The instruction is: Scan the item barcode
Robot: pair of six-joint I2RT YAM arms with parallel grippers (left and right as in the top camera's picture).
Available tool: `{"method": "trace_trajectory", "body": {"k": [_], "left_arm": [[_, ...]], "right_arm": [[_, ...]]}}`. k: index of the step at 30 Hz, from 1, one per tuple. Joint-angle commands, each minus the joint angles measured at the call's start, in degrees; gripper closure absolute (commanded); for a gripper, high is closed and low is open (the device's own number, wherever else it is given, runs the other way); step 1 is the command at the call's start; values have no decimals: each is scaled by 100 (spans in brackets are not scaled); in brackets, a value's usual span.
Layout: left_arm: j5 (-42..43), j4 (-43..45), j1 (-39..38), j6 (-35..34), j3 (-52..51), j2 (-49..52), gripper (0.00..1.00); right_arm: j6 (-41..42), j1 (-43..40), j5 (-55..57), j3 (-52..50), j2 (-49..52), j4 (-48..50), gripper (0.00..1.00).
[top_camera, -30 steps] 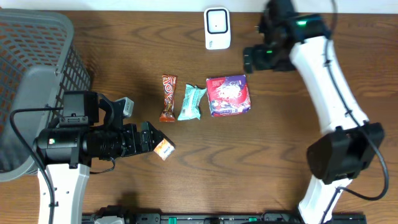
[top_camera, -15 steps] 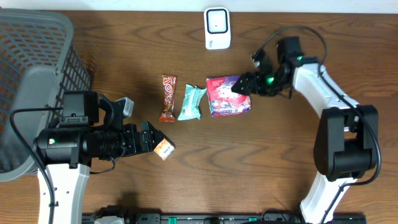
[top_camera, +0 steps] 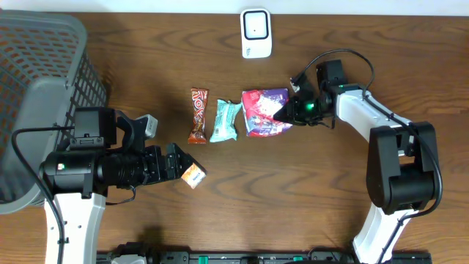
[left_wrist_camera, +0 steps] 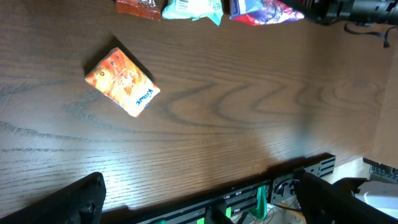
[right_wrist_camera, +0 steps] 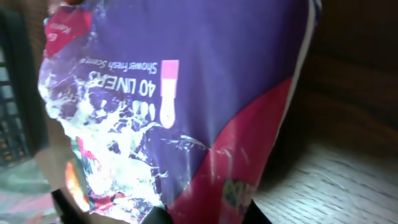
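Observation:
The item, a purple and red liner pack (top_camera: 262, 112), lies right of centre on the table. My right gripper (top_camera: 288, 111) is shut on its right edge, and that edge looks bunched up. The pack (right_wrist_camera: 186, 93) fills the right wrist view, with the right gripper (right_wrist_camera: 206, 214) pinching its red corner at the bottom. The white barcode scanner (top_camera: 256, 33) stands at the table's far edge, apart from the pack. My left gripper (top_camera: 176, 164) is open beside a small orange box (top_camera: 193, 176). In the left wrist view the left gripper (left_wrist_camera: 201, 202) is empty and the orange box (left_wrist_camera: 122, 82) lies ahead.
A brown candy bar (top_camera: 198, 115) and a teal packet (top_camera: 226, 120) lie in a row left of the pack. A grey mesh basket (top_camera: 44, 66) fills the far left. The table's front edge with a black rail (left_wrist_camera: 261, 186) runs below the left gripper.
The right arm came down from beside the scanner to the pack's right edge and shut on it, bunching the pack. The left arm has not moved.

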Motion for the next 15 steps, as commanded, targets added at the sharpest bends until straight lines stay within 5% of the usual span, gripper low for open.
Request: {"method": "trace_trajectory", "body": {"k": [1, 7, 15], "left_arm": [[-55, 0, -22, 52, -17, 0, 2], [-55, 0, -22, 55, -17, 0, 2], [-55, 0, -22, 52, -17, 0, 2]], "right_arm": [[356, 55, -369, 664, -240, 57, 99], [1434, 170, 533, 1613, -369, 728, 99], [2577, 579, 1971, 1639, -74, 2616, 99]]}}
